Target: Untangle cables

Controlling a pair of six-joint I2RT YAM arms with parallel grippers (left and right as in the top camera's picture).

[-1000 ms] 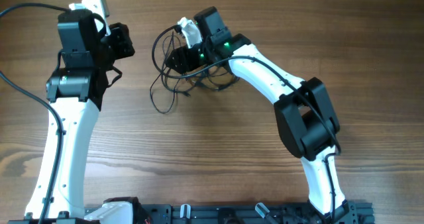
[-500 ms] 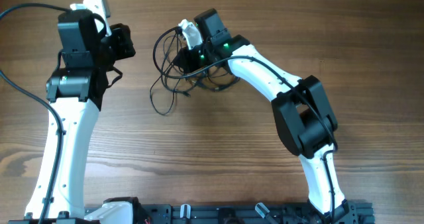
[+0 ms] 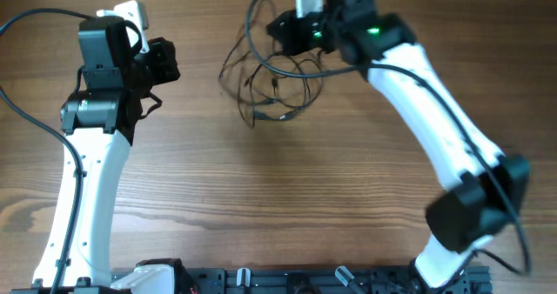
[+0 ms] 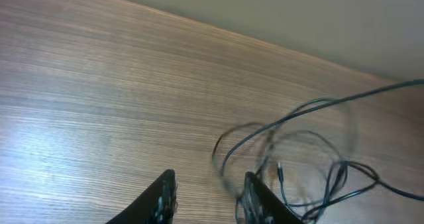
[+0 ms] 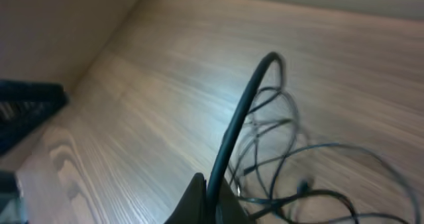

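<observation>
Far side of the counter [image 3: 261,198]: the right hand [image 3: 283,29] is clenched on the cables [image 3: 280,71], pinching one of them between its fingertips. Seen from the right wrist, that cable climbs out of the closed fingers in a stiff arc, then bends over into the rest of the tangle. The black loops spread below and to the left of the hand, several rings lying across one another with small plug ends among them. The loops are smeared in every view, so I cannot say whether the lowest ones touch the wood or hang just clear of it.

The left hand [image 4: 209,179] sits well apart to the left, released, its two fingers standing apart with bare wood showing between them and nothing in its grasp. From its wrist camera the tangle lies ahead and to the right, one long cable running off toward the upper right edge. Both white arms reach in from the near edge of the counter.
</observation>
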